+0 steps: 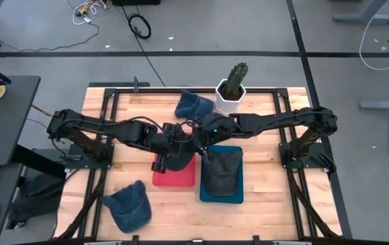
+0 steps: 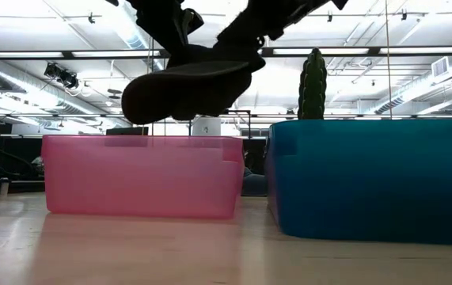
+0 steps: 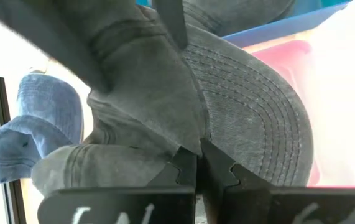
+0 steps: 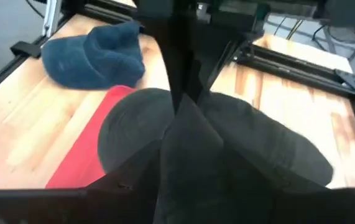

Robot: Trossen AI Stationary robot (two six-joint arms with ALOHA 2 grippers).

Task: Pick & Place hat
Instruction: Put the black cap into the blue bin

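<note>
A dark grey hat (image 1: 176,160) hangs over the red bin (image 1: 174,178), with my left gripper (image 3: 199,163) shut on it. In the low view the hat (image 2: 186,85) is above the bin's pink wall (image 2: 142,176). My right gripper (image 1: 204,144) reaches in from the right and is open at the hat's crown; one finger (image 3: 168,22) lies by the cloth. A second dark hat (image 1: 221,171) lies in the blue bin (image 1: 238,198). One blue hat (image 1: 194,104) lies at the far edge and another (image 1: 127,205) near the left front. My left gripper pinches the grey hat's cloth (image 3: 193,138) between its two fingers, where the crown meets the stitched brim (image 3: 261,124). The fingers slant down from the table's left. The hat hangs below them, clear of the red bin. Whether my right gripper touches the crown, I cannot tell.
A cactus in a white pot (image 1: 231,90) stands at the far edge, right of the far blue hat. The two bins sit side by side in mid-table. Black frame rails (image 1: 105,116) run along both sides of the wooden top.
</note>
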